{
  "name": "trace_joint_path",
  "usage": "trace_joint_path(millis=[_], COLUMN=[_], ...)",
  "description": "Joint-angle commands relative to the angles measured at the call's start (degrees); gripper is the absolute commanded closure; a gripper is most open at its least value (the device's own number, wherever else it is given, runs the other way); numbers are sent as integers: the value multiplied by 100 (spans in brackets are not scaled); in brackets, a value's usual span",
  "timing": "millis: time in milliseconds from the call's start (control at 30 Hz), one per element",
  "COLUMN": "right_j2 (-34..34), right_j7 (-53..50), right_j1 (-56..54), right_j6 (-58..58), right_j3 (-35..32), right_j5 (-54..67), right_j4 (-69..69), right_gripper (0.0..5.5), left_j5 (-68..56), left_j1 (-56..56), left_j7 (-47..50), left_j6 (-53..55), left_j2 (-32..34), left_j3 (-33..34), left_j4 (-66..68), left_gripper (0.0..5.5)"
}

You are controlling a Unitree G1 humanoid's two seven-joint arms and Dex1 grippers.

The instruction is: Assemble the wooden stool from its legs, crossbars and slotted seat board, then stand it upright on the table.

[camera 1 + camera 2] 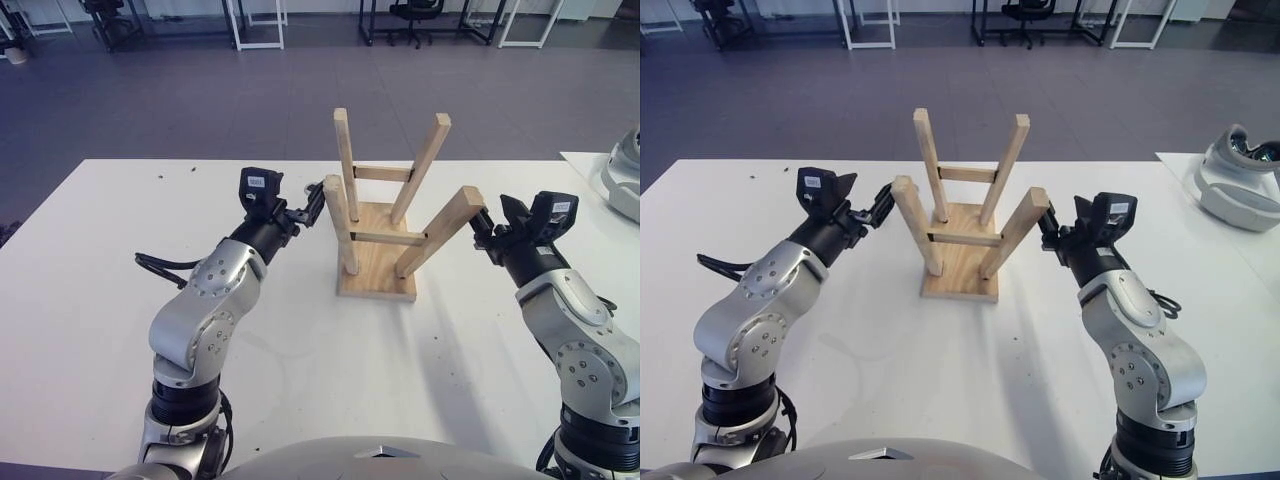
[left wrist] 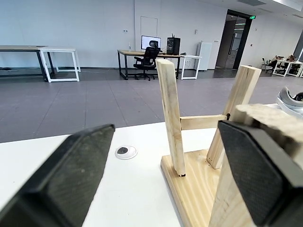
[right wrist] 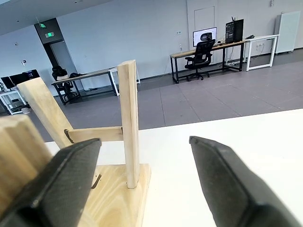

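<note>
The wooden stool (image 1: 378,272) rests upside down on the white table (image 1: 90,300), seat board flat and legs pointing up, with crossbars (image 1: 385,238) joining them. My left gripper (image 1: 312,205) hovers open beside the top of the near left leg (image 1: 335,190). In the left wrist view that leg end (image 2: 277,118) sits just past one finger (image 2: 255,175). Open too, my right gripper (image 1: 492,225) is at the tip of the near right leg (image 1: 455,215). The right wrist view has this leg (image 3: 19,151) behind one of the fingers (image 3: 61,179).
A white headset (image 1: 1240,182) lies on a neighbouring table at the far right. A black cable (image 1: 160,266) loops out from my left arm, above the table. Bare tabletop lies all around the stool. Desks and office chairs stand far behind.
</note>
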Motion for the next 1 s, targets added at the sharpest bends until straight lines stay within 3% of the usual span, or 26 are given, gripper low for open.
trace_joint_path(millis=[33, 200, 367, 467, 567, 667, 767, 833, 900, 1000], right_j2=[2, -173, -905, -1255, -1102, -782, -1249, -1677, -2086, -2178], right_j7=[649, 1260, 3232, 4547, 4490, 3588, 2883, 2954, 3364, 4192], right_j1=[-101, -320, -1107, -879, -757, -1460, -3046, -3491, -3125, -1959], right_j6=[-137, -973, -1788, -1734, -1316, -1036, -546, -401, -701, -1399], right_j3=[273, -416, 1139, 1852, 2370, 1903, 287, -478, -491, 173], right_j5=[88, -257, -1441, -1135, -940, -1102, -421, -40, -536, -1401], right_j4=[55, 1355, 2294, 1335, 305, 195, 656, 1054, 1619, 3283], right_gripper=[199, 199, 199, 199, 199, 199, 199, 199, 199, 199], left_j5=[-117, 277, 520, 711, 834, 938, 1096, 1111, 1260, 1488], left_j1=[361, 468, 586, 770, 927, 1153, 1412, 1733, 2047, 2216], left_j7=[-1029, -2079, -3092, -3547, -3880, -4082, -4330, -4576, -4882, -5078], left_j6=[-275, -1378, -2192, -2715, -3079, -3259, -3310, -3259, -3256, -3129], left_j2=[558, 1795, 2401, 2852, 3106, 3189, 3322, 3419, 3553, 3515], left_j3=[-42, 1074, 1086, 1438, 1602, 1552, 1386, 1242, 905, 261], left_j4=[366, 1719, 2472, 3256, 3704, 3693, 3428, 3075, 2816, 2446], left_gripper=[145, 145, 145, 145, 145, 145, 145, 145, 145, 145])
